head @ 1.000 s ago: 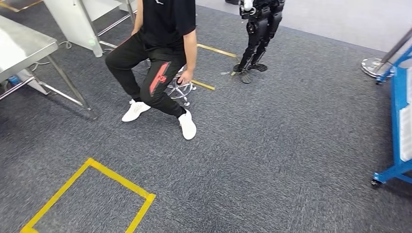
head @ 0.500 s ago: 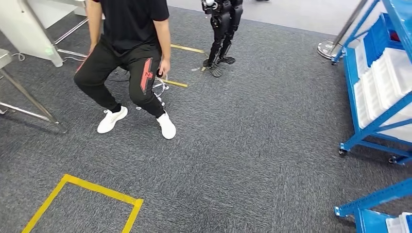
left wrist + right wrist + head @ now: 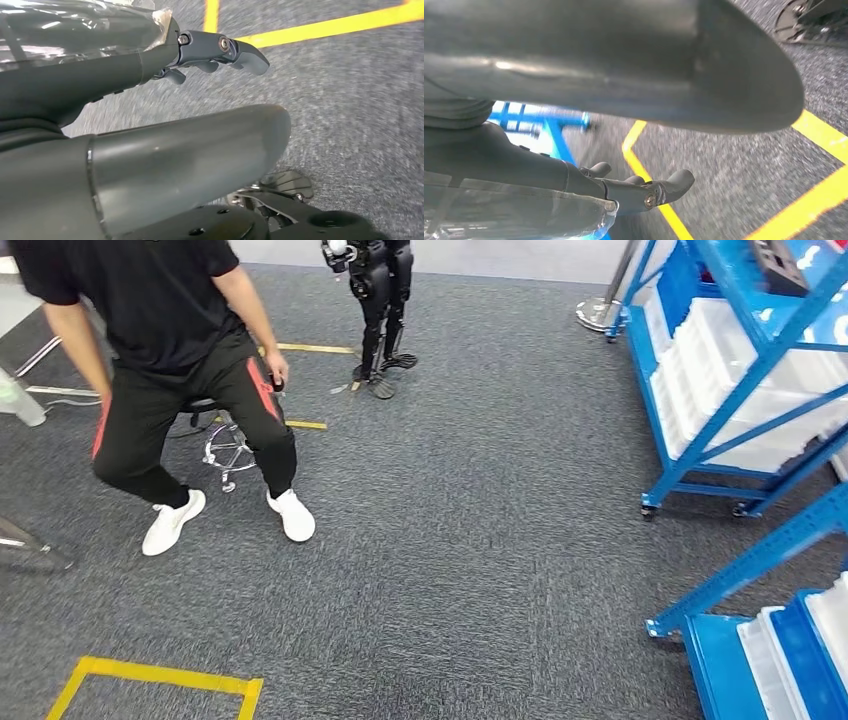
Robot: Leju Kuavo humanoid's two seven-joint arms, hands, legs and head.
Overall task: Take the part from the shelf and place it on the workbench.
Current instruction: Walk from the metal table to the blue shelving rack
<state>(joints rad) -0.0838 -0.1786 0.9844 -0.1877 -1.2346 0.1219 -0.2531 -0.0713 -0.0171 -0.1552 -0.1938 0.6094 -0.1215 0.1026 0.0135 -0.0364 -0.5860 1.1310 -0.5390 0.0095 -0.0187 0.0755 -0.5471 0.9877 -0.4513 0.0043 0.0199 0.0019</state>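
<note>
Since the earlier frames the whole view has swung right: camera motion. At left, a person in black clothes and white shoes [image 3: 170, 390] sits on a chrome stool [image 3: 226, 445] on grey carpet [image 3: 470, 540]; yellow floor tape [image 3: 150, 677] lies near. At right stands a blue metal shelf [image 3: 745, 370] with white bins; whether it holds the part cannot be told. Left hand [image 3: 150, 125] and right hand [image 3: 589, 130] hang empty, fingers [image 3: 220, 50] loosely apart.
</note>
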